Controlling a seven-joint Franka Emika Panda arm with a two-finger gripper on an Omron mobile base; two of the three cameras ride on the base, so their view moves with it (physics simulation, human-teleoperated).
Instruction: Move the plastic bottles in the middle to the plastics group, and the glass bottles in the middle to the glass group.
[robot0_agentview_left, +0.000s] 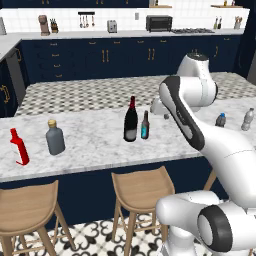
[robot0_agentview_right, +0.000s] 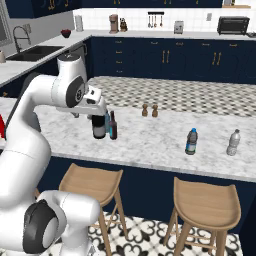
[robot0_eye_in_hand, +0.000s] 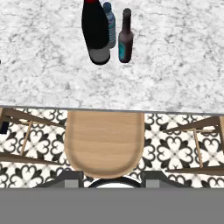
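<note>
A tall black wine bottle (robot0_agentview_left: 130, 120) with a red neck stands mid-counter. Beside it is a small brown-necked bottle (robot0_agentview_left: 145, 126) with a teal label. The slim pale-blue plastic bottle (robot0_eye_in_hand: 110, 24) stands just behind the wine bottle (robot0_eye_in_hand: 96, 33). On the left are the red bottle (robot0_agentview_left: 19, 146) and the squat grey bottle (robot0_agentview_left: 55, 137) of the glass group. The two water bottles (robot0_agentview_left: 220, 120) (robot0_agentview_left: 247, 119) of the plastics group are on the right. My gripper (robot0_eye_in_hand: 111, 177) hangs above the counter's front edge, short of the middle bottles, open and holding nothing.
Wooden stools (robot0_eye_in_hand: 105, 140) stand under the counter's front edge (robot0_eye_in_hand: 109, 109), and one is directly below the hand. Two small shakers (robot0_agentview_right: 150, 110) sit further back on the marble. Bare marble lies between the middle bottles and each group.
</note>
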